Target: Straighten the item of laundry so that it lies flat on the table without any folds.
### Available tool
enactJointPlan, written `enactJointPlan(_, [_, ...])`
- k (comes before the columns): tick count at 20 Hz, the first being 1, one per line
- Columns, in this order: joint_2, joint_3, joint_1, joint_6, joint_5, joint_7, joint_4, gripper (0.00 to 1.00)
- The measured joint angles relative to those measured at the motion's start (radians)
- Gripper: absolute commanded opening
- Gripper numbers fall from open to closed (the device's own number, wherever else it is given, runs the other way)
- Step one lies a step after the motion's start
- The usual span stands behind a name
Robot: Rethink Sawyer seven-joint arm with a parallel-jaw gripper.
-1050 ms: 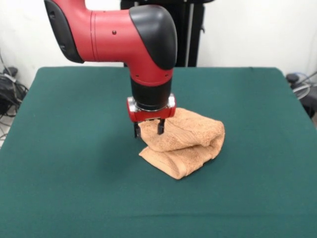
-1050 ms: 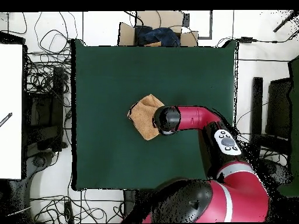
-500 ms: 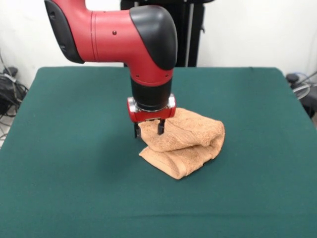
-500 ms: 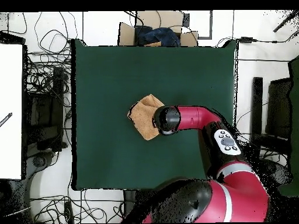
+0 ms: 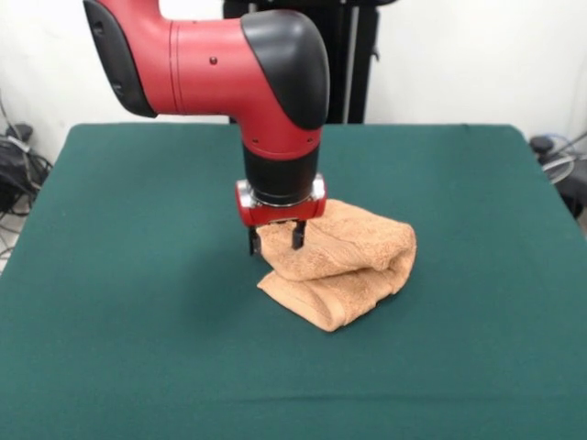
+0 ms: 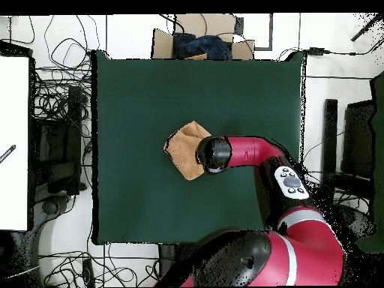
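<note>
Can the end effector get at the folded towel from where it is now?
Probably yes. The end effector already sits at the towel's upper edge, its open fingers straddling the top fold, and the table around it shows nothing in the way.

**Red and black Sawyer arm, seen from two sides**

The arm (image 5: pixel 211 64) wears glossy red shells joined by rounded black caps. A small dark screw dots the red casing near the elbow cap. The wrist runs red, then a black cylinder, ending in a red collar with silver corner fittings (image 5: pixel 279 203). Beneath it hang two short black prongs, the gripper (image 5: pixel 274 240). From overhead, a whitish oval button panel (image 6: pixel 288 181) sits on a black part of the arm, and a pale stripe crosses the bulky red and black base (image 6: pixel 285 251).
</note>
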Motion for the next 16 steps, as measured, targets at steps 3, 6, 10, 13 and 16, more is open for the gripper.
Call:
enactJointPlan(3, [0.002,0.002,0.008,0.000,0.000,0.000,0.000,0.00])
enactJointPlan(6, [0.002,0.000,0.013,0.000,-0.002,0.000,0.000,0.00])
enactJointPlan(10, [0.002,0.000,0.013,0.000,-0.002,0.000,-0.001,0.00])
enactJointPlan(13, [0.002,0.000,0.013,0.000,-0.002,0.000,-0.001,0.00])
enactJointPlan(16, [0.002,0.000,0.013,0.000,-0.002,0.000,-0.001,0.00])
